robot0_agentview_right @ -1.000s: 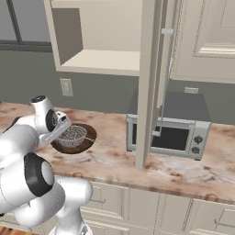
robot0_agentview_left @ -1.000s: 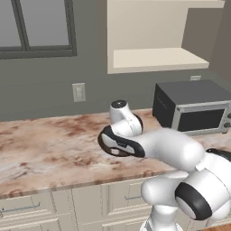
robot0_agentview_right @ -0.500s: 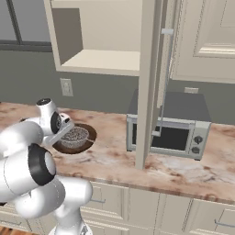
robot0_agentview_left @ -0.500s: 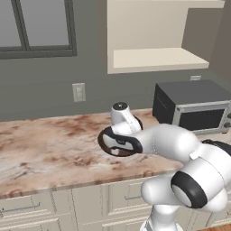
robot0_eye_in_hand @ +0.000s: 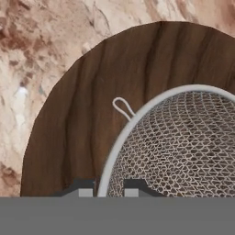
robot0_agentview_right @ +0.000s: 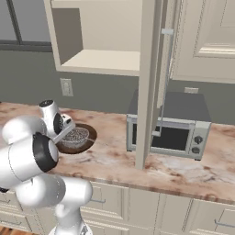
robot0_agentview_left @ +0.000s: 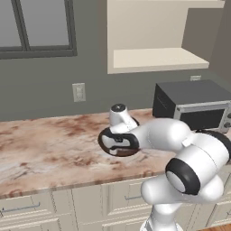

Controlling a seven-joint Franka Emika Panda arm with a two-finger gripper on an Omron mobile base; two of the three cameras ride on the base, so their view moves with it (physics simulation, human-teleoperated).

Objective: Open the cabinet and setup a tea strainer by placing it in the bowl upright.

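we see the tea strainer [robot0_eye_in_hand: 183, 151] sitting inside the bowl [robot0_eye_in_hand: 92, 105], mouth facing up, small loop toward the rim. our gripper [robot0_eye_in_hand: 110, 187] fingers straddle and pinch its rim.

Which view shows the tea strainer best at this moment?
The hand view: the tea strainer is seen close up, mesh, rim and small wire loop clear, above the bowl, its rim between the fingertips. The right base view shows it small, sitting in the bowl. In the left base view the arm covers it.
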